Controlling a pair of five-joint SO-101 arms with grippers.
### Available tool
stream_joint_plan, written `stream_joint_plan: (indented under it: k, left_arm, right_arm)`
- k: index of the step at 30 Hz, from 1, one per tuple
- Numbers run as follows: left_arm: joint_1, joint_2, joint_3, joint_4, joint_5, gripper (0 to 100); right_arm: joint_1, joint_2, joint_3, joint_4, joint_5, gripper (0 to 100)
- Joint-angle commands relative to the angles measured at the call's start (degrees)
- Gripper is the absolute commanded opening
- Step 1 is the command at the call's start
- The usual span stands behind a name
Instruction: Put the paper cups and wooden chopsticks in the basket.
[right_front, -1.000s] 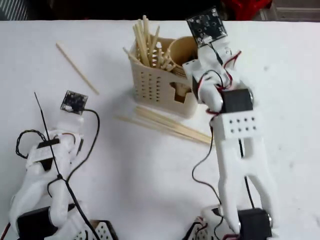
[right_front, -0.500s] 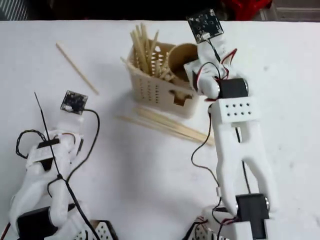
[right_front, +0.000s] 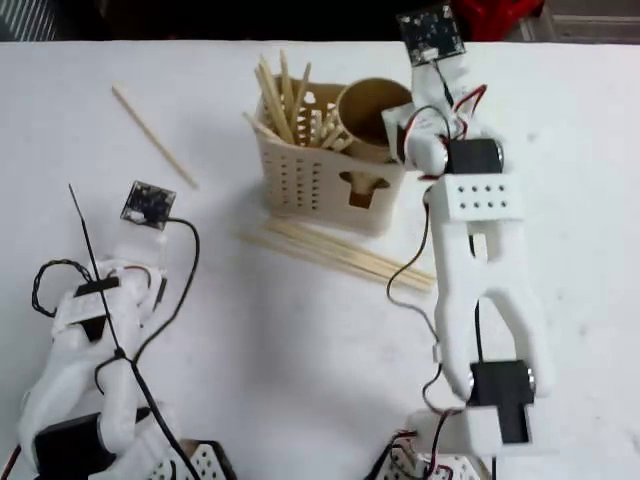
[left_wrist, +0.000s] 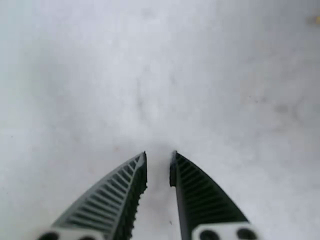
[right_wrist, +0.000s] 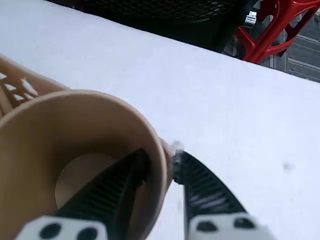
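Observation:
A brown paper cup (right_front: 370, 108) sits at the right end of the cream basket (right_front: 320, 180), mouth up. My right gripper (right_front: 402, 128) is shut on the cup's rim (right_wrist: 162, 150): one finger (right_wrist: 115, 185) is inside the cup, the other (right_wrist: 202, 187) outside. Several wooden chopsticks (right_front: 283, 100) stand in the basket's left part. A bundle of chopsticks (right_front: 345, 255) lies on the table in front of the basket, and a single one (right_front: 153, 136) lies far left. My left gripper (left_wrist: 158, 156) hangs slightly open over bare table, at the lower left arm (right_front: 95, 320).
The near part of the white table (right_front: 250, 350) is bare between the two arms. Beyond the table's far edge stand a dark mesh object (right_wrist: 165, 15) and a red frame (right_wrist: 277, 25). Black cables (right_front: 180, 260) trail from the left arm.
The right arm stretched farther away and to the right with the cup in its grip. The basket shifted right and turned squarer. The left arm kept still.

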Motion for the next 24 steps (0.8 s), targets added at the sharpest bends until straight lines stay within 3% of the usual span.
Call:
stream_joint_plan:
  k: [1,7,16,24]
  left_arm:
    - [0.8,-1.8,0.1,-0.9,-0.6,10]
    - [0.8,-1.8,0.1,-0.9,-0.6,10]
    - [0.8,-1.8,0.1,-0.9,-0.6,10]
    - [0.9,-1.8,0.1,-0.9,-0.6,10]
  right_arm:
    - [-0.1,8.9,-9.3,-2.6,-0.3,1.7]
    - [-0.4,17.5,-22.1,-2.5,3.4,1.7]
    - [0.5,22.9,-28.3,-1.2,4.7,2.0]
    - [0.0,17.3,-36.5,13.1,4.1,24.0]
